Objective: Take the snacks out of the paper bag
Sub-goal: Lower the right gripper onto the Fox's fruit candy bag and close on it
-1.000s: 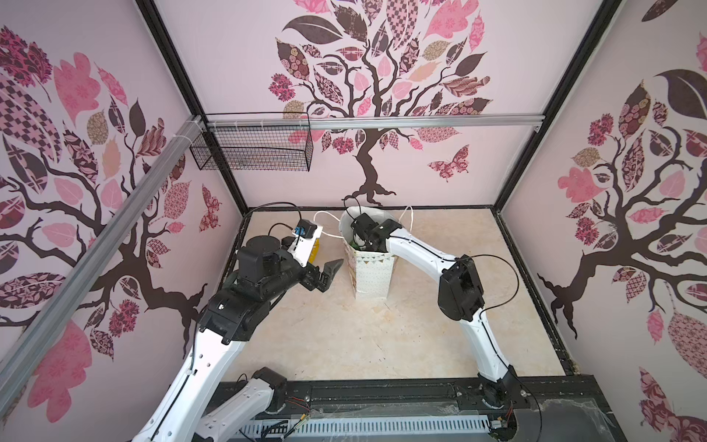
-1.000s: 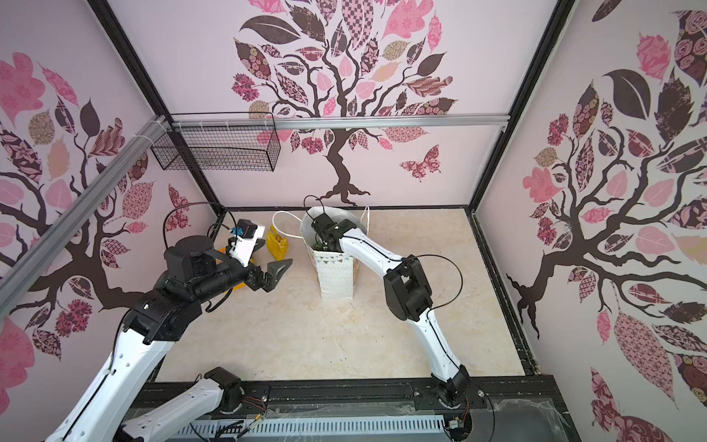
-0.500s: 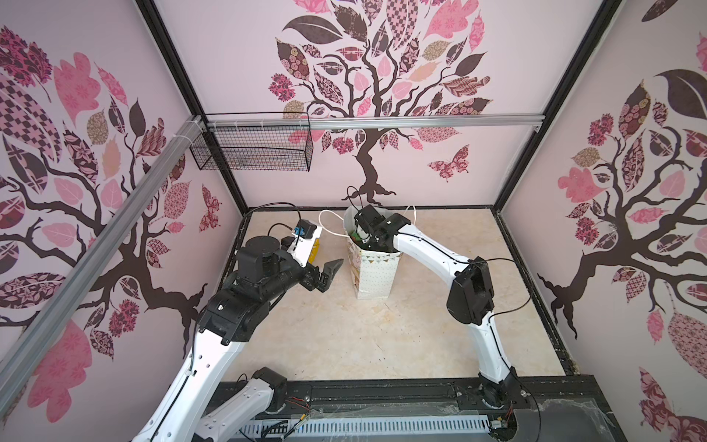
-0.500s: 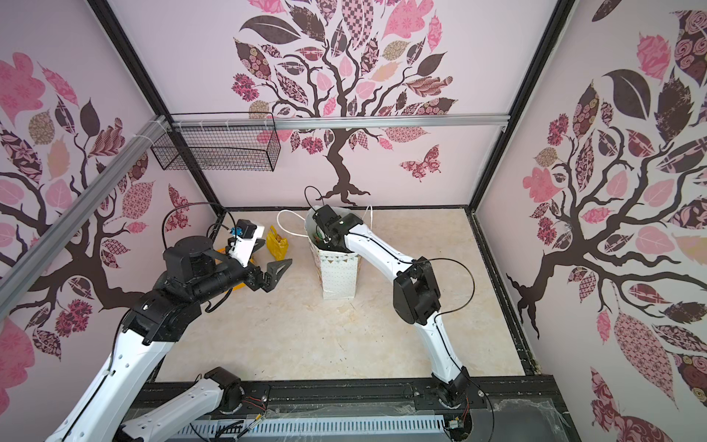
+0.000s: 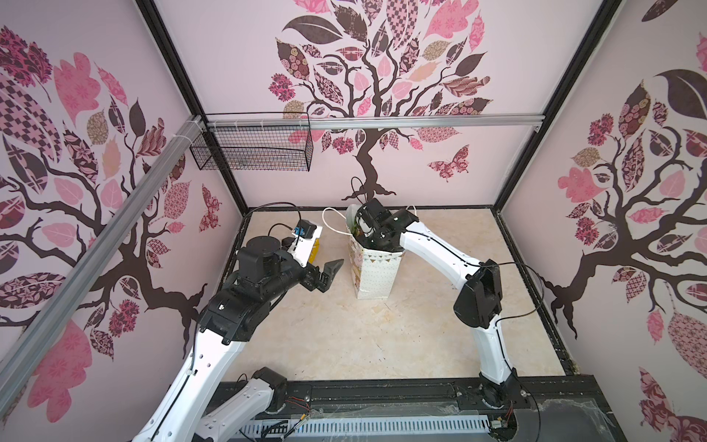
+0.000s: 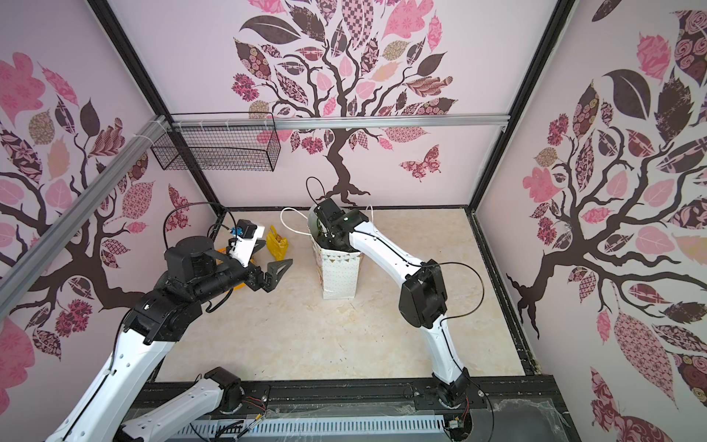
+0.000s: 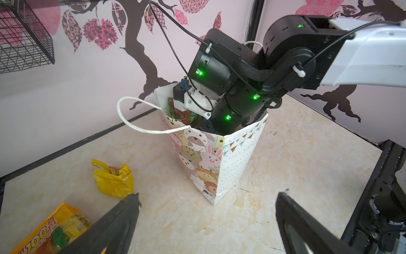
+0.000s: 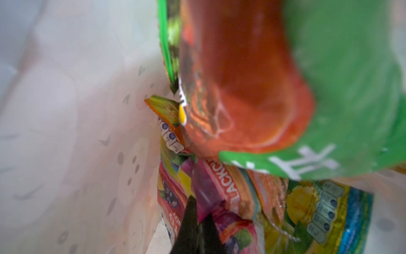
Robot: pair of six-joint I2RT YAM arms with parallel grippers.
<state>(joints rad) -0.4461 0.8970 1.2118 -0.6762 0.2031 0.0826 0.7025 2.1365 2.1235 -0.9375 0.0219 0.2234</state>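
The white paper bag [image 5: 377, 275] [image 6: 340, 275] [image 7: 237, 158] stands upright mid-floor. My right arm reaches down into its mouth, so its fingertips are hidden in both top views. Inside the bag, my right gripper [image 8: 200, 207] is shut on the edge of a purple-pink snack packet [image 8: 208, 189]. Several other snacks lie around it, and a green and orange packet [image 8: 340, 88] [image 7: 180, 114] is pressed close to the camera at the bag's mouth. My left gripper [image 5: 329, 273] [image 6: 277, 273] [image 7: 207, 195] hangs open and empty just left of the bag.
A yellow packet [image 7: 114, 180] [image 6: 277, 245] and an orange-yellow packet [image 7: 50, 231] lie on the floor left of the bag. One white cord handle [image 7: 131, 123] droops outward. A black wire basket [image 5: 252, 153] hangs on the back wall's left.
My right wrist has risen a little out of the bag's mouth. The left arm has not moved.
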